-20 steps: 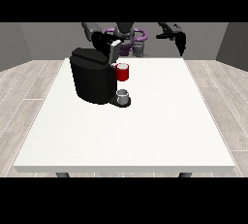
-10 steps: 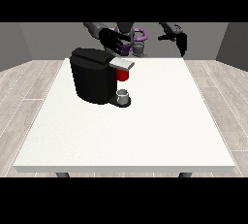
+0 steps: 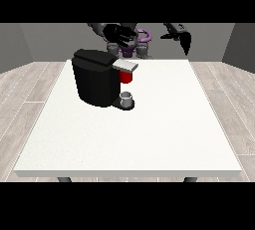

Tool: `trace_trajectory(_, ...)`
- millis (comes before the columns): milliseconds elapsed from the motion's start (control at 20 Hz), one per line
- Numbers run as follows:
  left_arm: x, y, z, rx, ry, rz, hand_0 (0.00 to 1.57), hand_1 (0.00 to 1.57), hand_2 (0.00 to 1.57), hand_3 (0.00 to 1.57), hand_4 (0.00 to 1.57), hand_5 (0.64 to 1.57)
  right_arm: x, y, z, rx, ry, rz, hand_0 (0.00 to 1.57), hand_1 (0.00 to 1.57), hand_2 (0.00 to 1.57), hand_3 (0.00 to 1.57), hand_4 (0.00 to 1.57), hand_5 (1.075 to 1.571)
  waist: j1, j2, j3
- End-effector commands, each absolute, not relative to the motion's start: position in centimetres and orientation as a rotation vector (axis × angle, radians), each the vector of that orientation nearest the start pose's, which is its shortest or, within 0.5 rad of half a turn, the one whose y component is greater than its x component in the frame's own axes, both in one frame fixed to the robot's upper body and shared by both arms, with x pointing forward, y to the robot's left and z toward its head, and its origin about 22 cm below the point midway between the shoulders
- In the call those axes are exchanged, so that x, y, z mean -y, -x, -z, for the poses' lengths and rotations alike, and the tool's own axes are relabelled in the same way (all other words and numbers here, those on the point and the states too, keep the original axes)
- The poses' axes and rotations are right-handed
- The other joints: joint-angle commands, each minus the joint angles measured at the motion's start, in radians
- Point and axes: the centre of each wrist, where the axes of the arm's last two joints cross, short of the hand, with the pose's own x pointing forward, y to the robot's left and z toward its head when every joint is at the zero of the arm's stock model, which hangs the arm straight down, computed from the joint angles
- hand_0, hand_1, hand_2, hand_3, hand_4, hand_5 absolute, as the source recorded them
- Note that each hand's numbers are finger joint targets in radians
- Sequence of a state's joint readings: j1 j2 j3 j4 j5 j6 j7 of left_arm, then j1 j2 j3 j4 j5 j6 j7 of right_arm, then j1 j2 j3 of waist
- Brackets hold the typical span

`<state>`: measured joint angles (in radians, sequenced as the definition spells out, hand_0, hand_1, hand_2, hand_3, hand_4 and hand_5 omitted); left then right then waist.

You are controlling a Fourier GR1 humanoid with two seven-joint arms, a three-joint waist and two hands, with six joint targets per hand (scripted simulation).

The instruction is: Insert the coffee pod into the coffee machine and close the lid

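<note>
Lid (image 3: 126, 65) now down; view-left hand (image 3: 119, 34) raised above machine (image 3: 97, 77).

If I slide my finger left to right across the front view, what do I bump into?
Coffee machine → hand above it → red pod holder → cup → the other hand, raised off to the right.

Lid (image 3: 125, 65) now down; hand at view's left (image 3: 118, 34) lifted clear.
</note>
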<state>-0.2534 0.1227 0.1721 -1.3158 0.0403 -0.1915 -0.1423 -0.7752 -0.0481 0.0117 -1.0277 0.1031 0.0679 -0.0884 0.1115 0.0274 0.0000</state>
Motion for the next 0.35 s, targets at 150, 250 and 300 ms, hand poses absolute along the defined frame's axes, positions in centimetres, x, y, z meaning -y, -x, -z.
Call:
trace_trajectory(150, -26.6, -29.9, 0.7, 1.669, 0.078, 0.091, 0.0, 0.0, 0.0, 0.0, 0.19, 1.571, 12.4, -35.4, -5.0, 1.776, -0.294, -0.346, 0.0, 0.0, 0.0, 0.0, 0.29, 1.571, -0.054, -0.08, 0.0001)
trace_trajectory(250, -28.7, -27.8, 2.7, 1.613, 0.037, 0.046, 0.0, 0.0, 0.0, 0.0, 0.19, 1.571, 13.5, -33.1, -2.0, 1.699, -0.278, -0.289, 0.0, 0.0, 0.0, 0.0, 0.25, 1.571, -0.099, -0.151, 0.0)
trace_trajectory(300, -28.2, -27.6, 2.7, 1.602, 0.02, 0.007, 0.0, 0.0, 0.0, 0.0, 0.19, 1.571, 14.3, -31.6, 0.2, 1.674, -0.297, -0.273, 0.0, 0.0, 0.0, 0.0, 0.16, 1.571, -0.115, -0.17, 0.0003)
